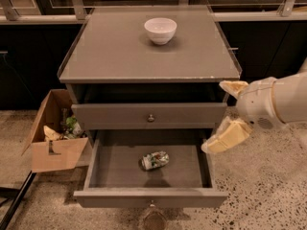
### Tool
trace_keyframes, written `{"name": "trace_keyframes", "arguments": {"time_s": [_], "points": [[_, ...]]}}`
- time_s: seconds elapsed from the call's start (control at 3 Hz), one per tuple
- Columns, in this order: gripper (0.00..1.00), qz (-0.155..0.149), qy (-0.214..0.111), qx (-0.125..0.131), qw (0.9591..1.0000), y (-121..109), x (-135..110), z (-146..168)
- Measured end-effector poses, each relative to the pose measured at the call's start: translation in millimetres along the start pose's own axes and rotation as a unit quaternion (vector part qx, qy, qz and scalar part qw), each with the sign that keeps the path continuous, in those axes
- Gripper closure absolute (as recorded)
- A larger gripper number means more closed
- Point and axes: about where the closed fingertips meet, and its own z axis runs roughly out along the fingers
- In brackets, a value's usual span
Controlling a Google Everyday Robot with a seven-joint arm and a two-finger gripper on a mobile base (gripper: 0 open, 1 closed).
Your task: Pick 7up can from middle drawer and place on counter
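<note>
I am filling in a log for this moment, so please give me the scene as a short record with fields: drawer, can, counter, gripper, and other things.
middle drawer: pulled out, open
7up can: lying on its side inside the middle drawer, near its centre, nothing touching it
counter: holds one white bowl, upright, toward the back
gripper: open, holding nothing, in the air at the right side of the middle drawer, apart from the 7up can
cardboard box: left of the middle drawer, top open, some items inside
task state: 7up can not yet grasped
</note>
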Motion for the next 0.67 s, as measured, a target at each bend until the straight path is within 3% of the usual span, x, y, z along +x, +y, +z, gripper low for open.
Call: {"name": "trace_keyframes", "arguments": {"time_s": [0.67], "points": [[0.0, -0.011, -0.001, -0.018, 0.9998, 0.8, 3.7, 5.1]]}}
